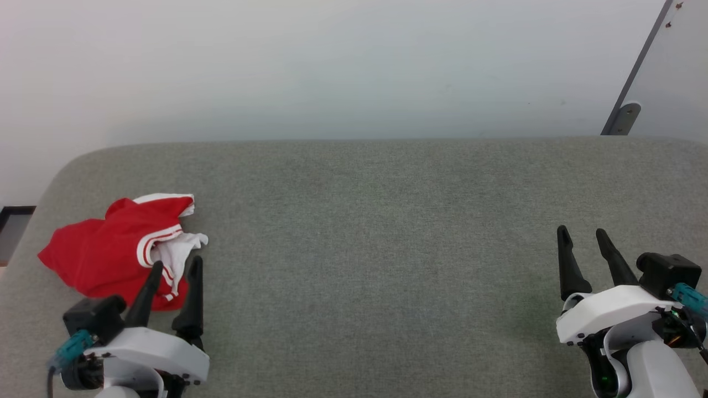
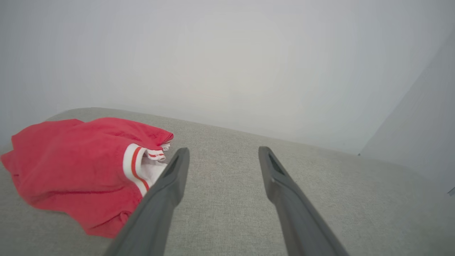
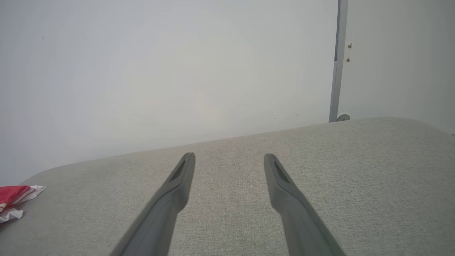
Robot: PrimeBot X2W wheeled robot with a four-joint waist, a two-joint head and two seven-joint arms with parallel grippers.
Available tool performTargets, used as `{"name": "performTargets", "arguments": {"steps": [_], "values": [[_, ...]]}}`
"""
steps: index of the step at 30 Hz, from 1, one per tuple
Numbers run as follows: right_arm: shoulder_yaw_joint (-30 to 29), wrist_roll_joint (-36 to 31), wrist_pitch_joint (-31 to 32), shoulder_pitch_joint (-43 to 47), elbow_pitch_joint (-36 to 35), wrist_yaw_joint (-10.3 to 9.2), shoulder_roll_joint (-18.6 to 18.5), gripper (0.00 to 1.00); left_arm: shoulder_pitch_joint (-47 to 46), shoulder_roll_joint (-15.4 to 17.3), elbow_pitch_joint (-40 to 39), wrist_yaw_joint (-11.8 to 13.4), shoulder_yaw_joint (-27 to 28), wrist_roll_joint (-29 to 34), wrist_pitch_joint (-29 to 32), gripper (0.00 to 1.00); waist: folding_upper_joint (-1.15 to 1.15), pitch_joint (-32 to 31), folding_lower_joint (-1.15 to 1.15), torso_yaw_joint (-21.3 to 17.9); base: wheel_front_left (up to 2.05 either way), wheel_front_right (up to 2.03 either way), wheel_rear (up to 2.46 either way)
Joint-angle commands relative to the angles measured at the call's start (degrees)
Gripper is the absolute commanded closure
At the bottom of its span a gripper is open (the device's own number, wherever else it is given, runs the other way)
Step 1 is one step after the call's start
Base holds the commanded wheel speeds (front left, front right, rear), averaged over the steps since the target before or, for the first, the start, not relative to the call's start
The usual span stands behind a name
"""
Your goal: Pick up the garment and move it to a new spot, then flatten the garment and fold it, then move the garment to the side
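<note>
as the red knit garment (image 1: 105, 251) lies crumpled at the frame's lower left, likely soft and light, its striped band (image 1: 145, 246) seems the surest hold; left gripper (image 1: 177, 261) and right gripper (image 1: 581, 229) have fingers apart

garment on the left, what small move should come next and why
Probably ease the left gripper forward and to its left, onto the garment. The garment lies crumpled and unheld on the grey surface, the jaws stand open just beside its white-banded edge, and the right gripper is far across.
</note>
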Motion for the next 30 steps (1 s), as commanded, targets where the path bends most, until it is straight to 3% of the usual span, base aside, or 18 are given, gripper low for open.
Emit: {"name": "performTargets", "arguments": {"steps": [1,30], "values": [[-0.2,-2.0,-0.6,-1.1,-0.3,-0.03,0.0,0.0,-1.2,0.6,-0.1,-0.3,-0.1,1.6,-0.5,0.0,0.0,0.0,0.0,0.0,0.0,0.0,0.0],[-3.5,-15.0,-4.1,0.3,-1.6,-0.05,0.4,0.0,-0.9,1.5,2.0,-0.4,-0.7,11.3,-4.0,0.0,0.0,-0.9,0.0,-0.1,0.0,0.0,0.0]]}}
